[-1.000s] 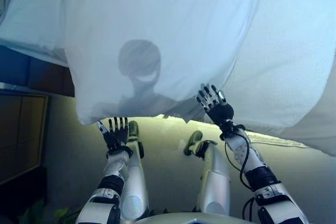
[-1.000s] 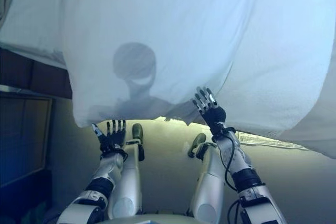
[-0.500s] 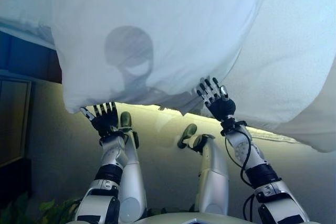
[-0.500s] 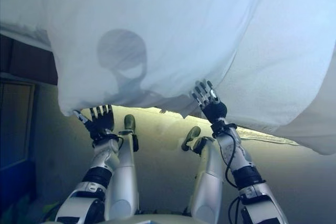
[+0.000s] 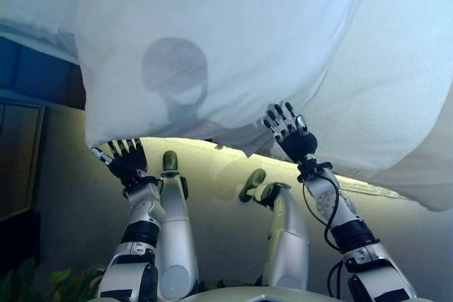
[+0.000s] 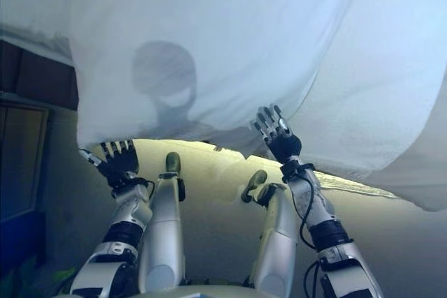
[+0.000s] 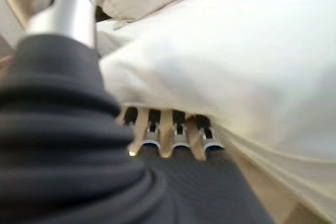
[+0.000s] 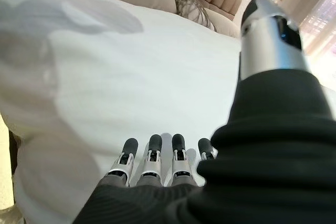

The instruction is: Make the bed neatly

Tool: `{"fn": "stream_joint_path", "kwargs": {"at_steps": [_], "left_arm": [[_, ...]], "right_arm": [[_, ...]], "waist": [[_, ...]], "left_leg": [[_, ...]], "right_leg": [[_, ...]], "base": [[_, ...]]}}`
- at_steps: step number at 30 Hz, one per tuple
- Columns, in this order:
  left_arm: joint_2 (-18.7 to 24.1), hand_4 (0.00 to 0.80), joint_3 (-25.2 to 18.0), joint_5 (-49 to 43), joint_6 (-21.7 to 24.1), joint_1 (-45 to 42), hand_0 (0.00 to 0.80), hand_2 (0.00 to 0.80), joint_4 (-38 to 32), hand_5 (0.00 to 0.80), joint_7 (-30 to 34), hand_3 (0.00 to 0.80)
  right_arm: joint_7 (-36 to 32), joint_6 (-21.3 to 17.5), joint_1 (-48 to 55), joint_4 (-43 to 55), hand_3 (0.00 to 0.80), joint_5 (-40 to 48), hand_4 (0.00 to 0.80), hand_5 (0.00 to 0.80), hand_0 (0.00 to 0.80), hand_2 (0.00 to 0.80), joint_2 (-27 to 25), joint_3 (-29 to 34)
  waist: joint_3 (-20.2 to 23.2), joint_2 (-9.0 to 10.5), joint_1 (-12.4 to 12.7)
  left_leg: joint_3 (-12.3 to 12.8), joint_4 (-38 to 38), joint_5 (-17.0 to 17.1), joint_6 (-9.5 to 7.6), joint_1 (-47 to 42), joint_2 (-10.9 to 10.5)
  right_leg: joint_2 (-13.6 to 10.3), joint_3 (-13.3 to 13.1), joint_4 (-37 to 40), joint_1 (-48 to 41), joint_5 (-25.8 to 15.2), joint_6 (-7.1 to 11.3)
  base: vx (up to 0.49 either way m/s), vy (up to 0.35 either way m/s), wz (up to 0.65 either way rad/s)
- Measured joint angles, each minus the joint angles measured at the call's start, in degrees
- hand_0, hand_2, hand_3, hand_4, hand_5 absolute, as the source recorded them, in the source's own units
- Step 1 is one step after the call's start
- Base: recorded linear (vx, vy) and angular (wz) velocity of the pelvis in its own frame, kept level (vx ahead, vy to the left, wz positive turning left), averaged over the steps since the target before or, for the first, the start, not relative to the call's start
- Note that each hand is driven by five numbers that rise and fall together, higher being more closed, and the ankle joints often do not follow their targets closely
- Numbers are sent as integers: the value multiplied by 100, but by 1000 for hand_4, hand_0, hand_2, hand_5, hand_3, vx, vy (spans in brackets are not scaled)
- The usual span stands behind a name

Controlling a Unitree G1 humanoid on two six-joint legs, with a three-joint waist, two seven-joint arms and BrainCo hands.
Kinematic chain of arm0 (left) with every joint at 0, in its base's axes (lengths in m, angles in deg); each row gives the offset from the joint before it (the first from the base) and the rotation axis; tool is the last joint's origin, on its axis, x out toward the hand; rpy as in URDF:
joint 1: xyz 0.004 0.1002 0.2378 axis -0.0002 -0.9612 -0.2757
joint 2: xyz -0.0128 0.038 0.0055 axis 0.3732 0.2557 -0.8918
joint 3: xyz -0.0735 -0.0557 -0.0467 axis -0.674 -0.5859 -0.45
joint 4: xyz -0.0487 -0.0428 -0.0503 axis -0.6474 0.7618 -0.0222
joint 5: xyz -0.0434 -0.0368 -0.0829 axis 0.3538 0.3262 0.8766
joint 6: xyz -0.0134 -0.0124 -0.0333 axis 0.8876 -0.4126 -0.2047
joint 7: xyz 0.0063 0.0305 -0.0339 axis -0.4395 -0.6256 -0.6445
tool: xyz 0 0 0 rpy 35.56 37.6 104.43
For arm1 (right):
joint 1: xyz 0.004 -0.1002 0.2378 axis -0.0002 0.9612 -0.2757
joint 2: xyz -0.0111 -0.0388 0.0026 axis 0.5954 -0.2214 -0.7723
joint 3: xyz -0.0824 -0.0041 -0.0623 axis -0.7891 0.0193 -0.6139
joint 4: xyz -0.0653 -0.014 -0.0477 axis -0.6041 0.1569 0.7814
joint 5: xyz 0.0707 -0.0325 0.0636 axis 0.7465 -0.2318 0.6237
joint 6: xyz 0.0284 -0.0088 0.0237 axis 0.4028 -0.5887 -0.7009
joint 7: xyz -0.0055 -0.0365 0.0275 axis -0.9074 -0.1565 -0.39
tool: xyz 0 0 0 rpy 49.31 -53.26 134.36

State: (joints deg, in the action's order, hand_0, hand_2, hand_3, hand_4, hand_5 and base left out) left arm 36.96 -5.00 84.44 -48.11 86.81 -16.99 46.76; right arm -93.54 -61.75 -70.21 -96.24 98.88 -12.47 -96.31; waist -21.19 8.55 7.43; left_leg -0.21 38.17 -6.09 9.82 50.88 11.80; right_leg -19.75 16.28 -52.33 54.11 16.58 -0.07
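I see the big white duvet lying across the bed, its near edge hanging over the bed's side. My left hand is under the duvet's near left corner; my right hand rests on its near edge, further right.
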Motion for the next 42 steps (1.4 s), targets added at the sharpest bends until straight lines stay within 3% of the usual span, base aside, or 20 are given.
{"fn": "stream_joint_path", "kwargs": {"at_steps": [9, 42], "left_arm": [[329, 0, 23, -3, -353, 21, 0, 0, 294, 0, -162, 0], [798, 0, 327, -351, -1023, 204, 0, 0, 601, 0, -278, 0]], "right_arm": [[-4, -1, -117, -25, 0, 7, 0, 0, 0, 0, -60, 0], [-178, -6, -454, -166, 0, 55, 0, 0, 0, 0, -120, -24]], "waist": [[26, 35, 49], [-40, 232, 130]], "left_leg": [[-198, 192, -39, 56, 287, -21], [-499, 1447, -569, -158, 1297, -108]], "right_leg": [[-26, 141, -43, 71, 23, 23], [-16, 69, -305, 524, -109, 258]], "base": [[-2, -28, 5], [0, 1, -1]]}}
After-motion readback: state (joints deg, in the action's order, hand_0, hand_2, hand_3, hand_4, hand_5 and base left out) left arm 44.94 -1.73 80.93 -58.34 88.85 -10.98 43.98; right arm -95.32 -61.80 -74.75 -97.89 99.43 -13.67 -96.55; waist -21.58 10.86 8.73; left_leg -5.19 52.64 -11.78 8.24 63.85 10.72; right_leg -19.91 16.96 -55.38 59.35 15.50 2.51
